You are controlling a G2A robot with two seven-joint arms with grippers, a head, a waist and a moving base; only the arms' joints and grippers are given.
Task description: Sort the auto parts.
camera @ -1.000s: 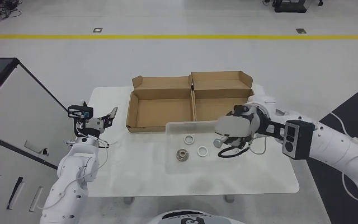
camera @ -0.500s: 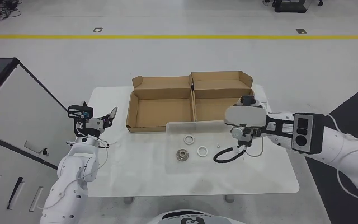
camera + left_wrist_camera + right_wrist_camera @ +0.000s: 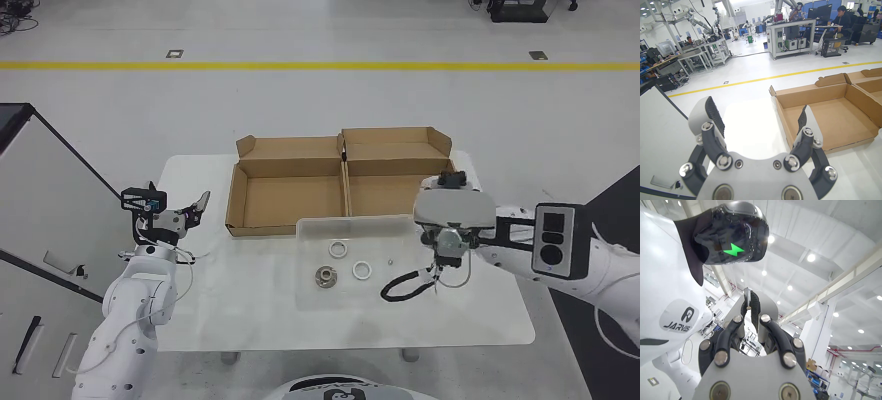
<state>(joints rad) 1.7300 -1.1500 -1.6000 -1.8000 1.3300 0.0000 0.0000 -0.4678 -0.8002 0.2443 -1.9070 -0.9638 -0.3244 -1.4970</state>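
A white table (image 3: pixel 260 310) holds two open cardboard boxes (image 3: pixel 285 200) along its far edge. Just nearer is a clear tray (image 3: pixel 310 224) with white rings (image 3: pixel 340 248) and a metal hub (image 3: pixel 324 276). Over the table's right side, the right gripper (image 3: pixel 750 298) points upward, clenched on a dark threaded bolt (image 3: pixel 747 299). The left gripper (image 3: pixel 759 113) hangs released at the left edge. The bolt likely needs a firm clamp, the wrist turned down, and a low release inside a box.

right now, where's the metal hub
In the top view, the metal hub lies in the clear tray, close to two white rings, nearer the robot than the cardboard boxes.
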